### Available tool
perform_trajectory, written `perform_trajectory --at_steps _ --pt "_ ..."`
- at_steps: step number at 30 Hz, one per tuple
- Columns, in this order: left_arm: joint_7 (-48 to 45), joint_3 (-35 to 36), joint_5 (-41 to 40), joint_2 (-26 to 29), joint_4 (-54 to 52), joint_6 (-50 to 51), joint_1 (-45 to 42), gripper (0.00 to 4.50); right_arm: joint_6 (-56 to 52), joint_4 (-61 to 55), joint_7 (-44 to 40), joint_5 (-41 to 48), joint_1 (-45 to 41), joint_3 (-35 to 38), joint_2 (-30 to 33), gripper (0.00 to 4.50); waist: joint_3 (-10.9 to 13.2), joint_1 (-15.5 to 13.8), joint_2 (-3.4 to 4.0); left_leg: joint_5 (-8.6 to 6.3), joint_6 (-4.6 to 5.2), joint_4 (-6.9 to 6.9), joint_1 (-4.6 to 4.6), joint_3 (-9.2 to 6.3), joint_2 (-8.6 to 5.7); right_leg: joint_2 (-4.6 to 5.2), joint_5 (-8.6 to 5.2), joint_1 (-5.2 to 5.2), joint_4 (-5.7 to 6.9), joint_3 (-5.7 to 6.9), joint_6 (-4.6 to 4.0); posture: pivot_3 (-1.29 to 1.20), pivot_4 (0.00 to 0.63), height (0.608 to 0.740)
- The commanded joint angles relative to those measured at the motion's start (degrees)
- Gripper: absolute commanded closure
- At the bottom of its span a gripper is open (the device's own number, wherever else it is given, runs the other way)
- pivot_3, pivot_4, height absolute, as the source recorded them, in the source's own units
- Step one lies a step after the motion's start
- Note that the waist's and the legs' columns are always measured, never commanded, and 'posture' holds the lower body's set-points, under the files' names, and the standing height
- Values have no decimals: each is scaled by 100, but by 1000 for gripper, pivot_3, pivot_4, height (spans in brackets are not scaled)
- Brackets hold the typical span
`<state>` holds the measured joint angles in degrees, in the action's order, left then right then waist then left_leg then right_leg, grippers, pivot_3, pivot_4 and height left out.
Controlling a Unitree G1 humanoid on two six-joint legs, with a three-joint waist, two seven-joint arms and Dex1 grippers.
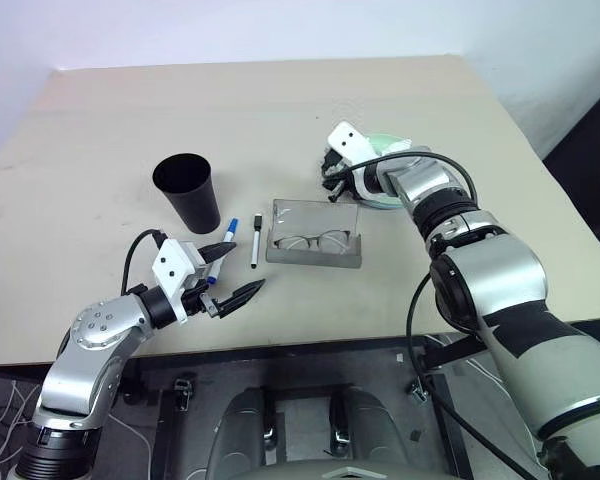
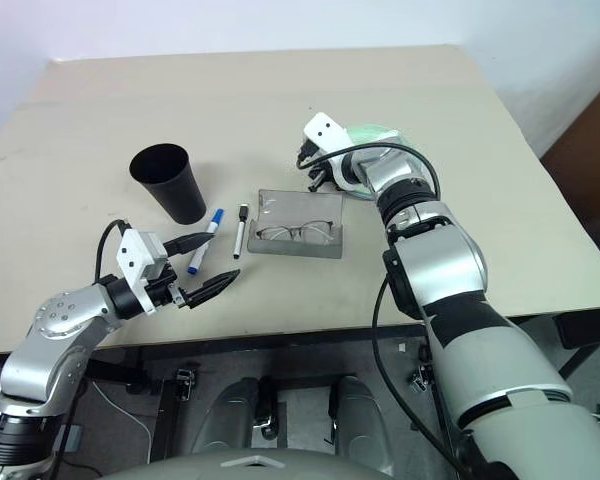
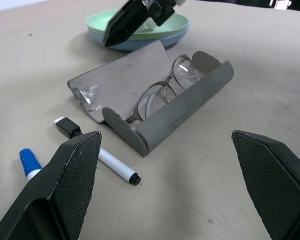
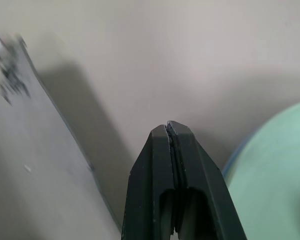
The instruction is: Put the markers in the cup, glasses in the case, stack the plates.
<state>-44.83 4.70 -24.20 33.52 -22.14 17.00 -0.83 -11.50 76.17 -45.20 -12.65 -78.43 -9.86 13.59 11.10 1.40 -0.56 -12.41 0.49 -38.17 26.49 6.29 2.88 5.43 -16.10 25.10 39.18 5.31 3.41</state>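
The case (image 1: 314, 242) lies open near the table's (image 1: 280, 90) mid, lid (image 3: 122, 82) tilted back toward the plates, glasses (image 1: 313, 240) already inside the tray. So the step in hand looks like closing the lid.

The right gripper (image 1: 333, 178) hangs just behind the lid's far edge, between the case and the stacked plates, mint green plate (image 3: 165, 22) on top of the light blue plate (image 3: 132, 44). Its two fingers are pressed tight together w/ nothing between them, so it works as a pusher, not a pincer.

To do it well: get the closed tip behind and under the lid's top edge, then sweep toward the robot so the lid folds over the frames. Push near the lid's middle, not a corner, or the case may spin. It's light, so it could slide rather than shut; go slow, press down at the end. Watch that the temples sit inside.

The blue-capped marker (image 1: 229, 231) and black-capped marker (image 1: 256, 240) lie side by side btwn the case and the black cup (image 1: 188, 190), not yet in it. The left gripper (image 1: 228, 271) hovers near them, fingers spread wide, empty.
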Motion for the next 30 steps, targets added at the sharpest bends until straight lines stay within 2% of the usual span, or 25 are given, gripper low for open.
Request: perform_trajectory --at_steps 1,7,19,25,30 --pt "13 7 25 20 -125 -61 9 98 97 22 -327 -228 -1 -191 55 4473 0 0 0 1 0 0 0 0 0 0 0 0 1 0 0 0 150 701" --pt "39 89 -86 27 -232 31 27 98 -185 -17 -1725 -215 -103 -280 122 4473 0 -11 0 3 1 0 -4 -1 1 -6 0 -4 2 0 1 0 150 701" --pt "9 76 -31 47 -200 -37 111 98 -305 -363 -3153 -110 -199 -306 334 4473 0 -11 0 5 -3 0 -8 -3 3 -4 0 -7 2 0 0 0 150 701" --pt "-14 57 -27 33 -127 -55 47 98 -608 -1119 -3804 118 36 -296 395 4473 0 -10 1 5 -3 0 -7 -3 4 -3 0 -5 3 0 0 0 150 701" --pt "-46 43 12 40 -13 -96 -23 98 -991 -2539 -4370 509 723 -294 573 4473 0 -39 0 5 -3 0 -7 -5 3 0 0 -7 2 1 0 0 150 701"
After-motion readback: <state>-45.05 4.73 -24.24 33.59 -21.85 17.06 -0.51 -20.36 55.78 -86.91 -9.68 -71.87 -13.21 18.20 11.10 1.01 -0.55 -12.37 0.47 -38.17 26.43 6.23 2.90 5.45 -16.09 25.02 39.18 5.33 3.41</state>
